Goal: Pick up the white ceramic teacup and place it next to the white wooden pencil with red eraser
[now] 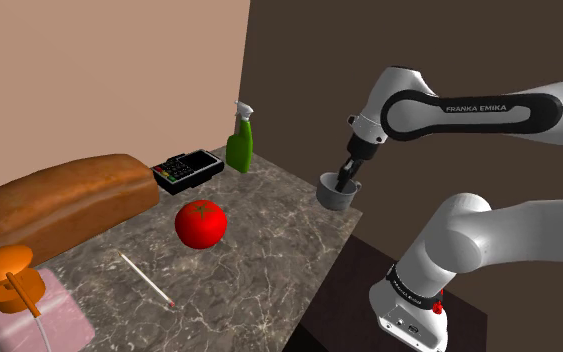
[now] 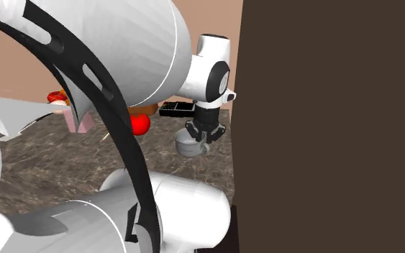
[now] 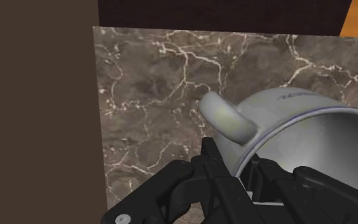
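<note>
Counter (image 1: 269, 262): brown veined marble; far side closed by a tan wall and a dark brown wall; the edge on the shoulder view's right drops to dark floor beside the stand; a broad bare strip runs along that edge, from the far corner toward the near end.

Teacup (image 1: 335, 195) (image 2: 189, 147) (image 3: 301, 124): pale grey-white, glossy, round wall, one looped handle; sits at the counter's far corner by the dark wall, close to the edge; whether its base touches the stone cannot be told.

Gripper (image 1: 345, 183) (image 2: 203, 136) (image 3: 234, 177): black, coming down from above; fingers pinch the teacup's wall just beside the handle, one inside the bowl, one outside.

Pencil (image 1: 147, 277): thin, white, red tip; lies flat on the near marble, well apart from the teacup; bare stone all round it.

Tomato (image 1: 200, 223): red; between pencil and teacup.

Bread loaf (image 1: 64, 200), black keypad device (image 1: 187, 170), green spray bottle (image 1: 240, 142): ranged along the tan wall.

Pink bottle (image 1: 34, 312): orange pump; near corner.
</note>
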{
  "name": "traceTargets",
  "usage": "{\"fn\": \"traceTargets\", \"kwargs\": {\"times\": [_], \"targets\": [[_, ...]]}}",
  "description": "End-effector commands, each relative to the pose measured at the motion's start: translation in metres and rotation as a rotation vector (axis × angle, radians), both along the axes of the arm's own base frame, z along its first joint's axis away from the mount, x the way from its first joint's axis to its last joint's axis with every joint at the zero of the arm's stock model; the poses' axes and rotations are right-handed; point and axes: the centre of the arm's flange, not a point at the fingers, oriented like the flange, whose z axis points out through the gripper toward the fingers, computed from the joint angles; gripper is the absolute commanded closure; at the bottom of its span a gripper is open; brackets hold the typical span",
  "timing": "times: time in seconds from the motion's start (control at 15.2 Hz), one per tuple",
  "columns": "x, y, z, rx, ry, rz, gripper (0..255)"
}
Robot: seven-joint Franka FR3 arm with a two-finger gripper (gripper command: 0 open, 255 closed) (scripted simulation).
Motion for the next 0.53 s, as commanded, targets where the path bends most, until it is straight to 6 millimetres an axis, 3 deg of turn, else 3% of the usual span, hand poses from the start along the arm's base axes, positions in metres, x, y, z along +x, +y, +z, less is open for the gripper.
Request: {"fn": "traceTargets", "kwargs": {"times": [0.0,0.46], "targets": [[0.0,-0.001,0.01,0.0,0.0,0.0,255],[0.0,-0.001,0.047,0.0,0.0,0.0,255]]}}
